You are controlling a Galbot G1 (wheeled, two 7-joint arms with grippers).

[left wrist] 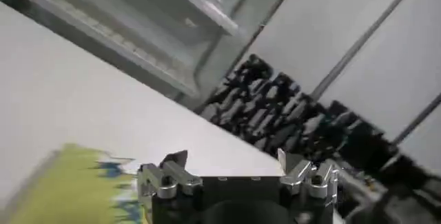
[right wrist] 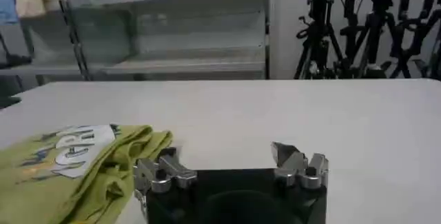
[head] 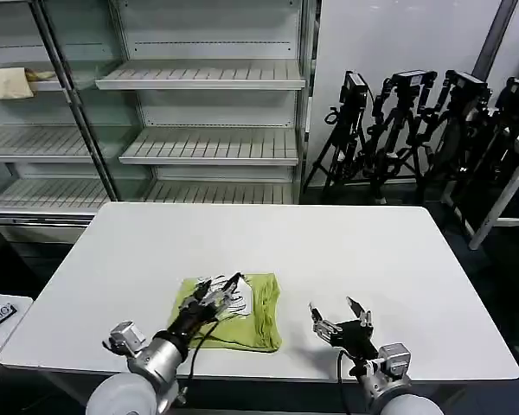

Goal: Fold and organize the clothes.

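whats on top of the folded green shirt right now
The left gripper, fingers open, hovers over the folded T-shirt, whose white print faces up. The fabric under the gripper is partly visible. The right gripper waits beside it.

Soft, thin lime cloth T-shirt [head: 233, 309] with a white print lay on a smooth matt white desk [head: 329, 251].
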